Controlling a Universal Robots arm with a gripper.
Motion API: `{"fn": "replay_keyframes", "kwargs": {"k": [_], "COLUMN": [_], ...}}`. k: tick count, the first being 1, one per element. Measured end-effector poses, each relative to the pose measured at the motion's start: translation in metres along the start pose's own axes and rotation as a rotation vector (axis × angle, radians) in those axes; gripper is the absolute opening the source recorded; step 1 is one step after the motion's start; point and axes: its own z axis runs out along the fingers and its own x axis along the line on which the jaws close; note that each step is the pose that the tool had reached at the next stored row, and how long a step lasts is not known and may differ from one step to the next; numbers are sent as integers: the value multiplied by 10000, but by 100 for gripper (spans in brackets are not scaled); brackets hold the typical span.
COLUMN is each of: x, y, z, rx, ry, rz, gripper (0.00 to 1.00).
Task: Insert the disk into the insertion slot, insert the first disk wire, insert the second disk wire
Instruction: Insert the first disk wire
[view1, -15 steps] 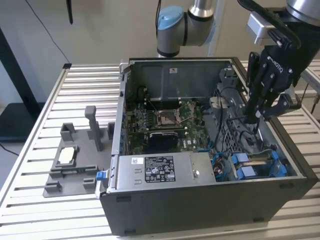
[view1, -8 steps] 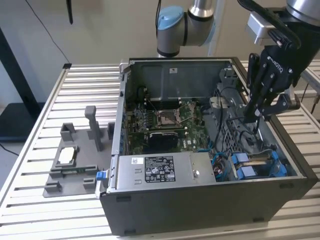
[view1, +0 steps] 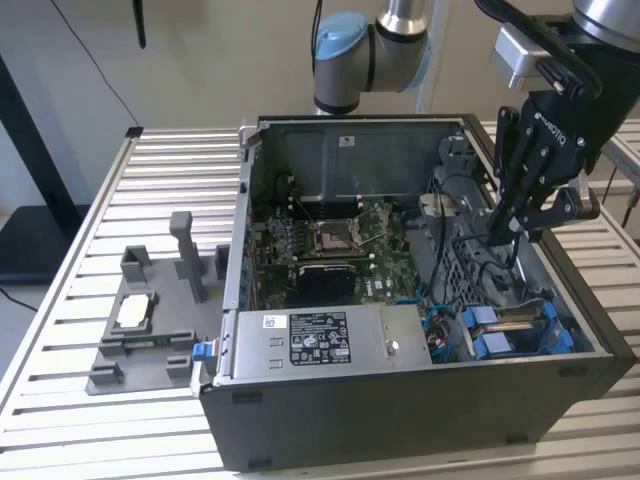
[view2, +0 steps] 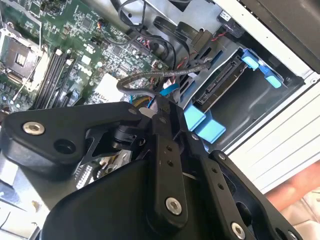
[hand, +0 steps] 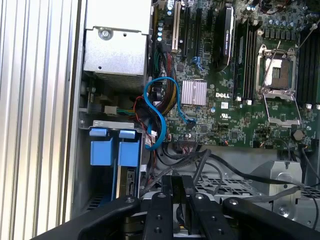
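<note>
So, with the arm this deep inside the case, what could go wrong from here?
1. The pincer hangs among loose black cables beside the insertion slot; it may snag or drag one.
2. The blue cable loops by the motherboard; a tug could strain its plug.

My gripper (view2: 159, 112) hangs inside the open case, with its black linkage closest to the camera. At twelve o'clock from its tip a grey braided wire (view2: 145, 75) loops, with a blue connector (view2: 168, 90) just beside it. At two o'clock the disk (view2: 220, 86) sits edge-on in the insertion slot (view2: 236, 106), with blue clips (view2: 257, 67) beyond it. The green motherboard (view2: 75, 45) spreads out at ten o'clock.
</note>
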Motion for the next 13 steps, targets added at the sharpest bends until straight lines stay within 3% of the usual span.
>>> {"fn": "replay_keyframes", "kwargs": {"k": [7,13], "x": [8,44], "y": [-1,-13], "z": [1,6], "rx": [0,-3], "ry": [4,57], "rz": [1,4], "gripper": [19,19]}}
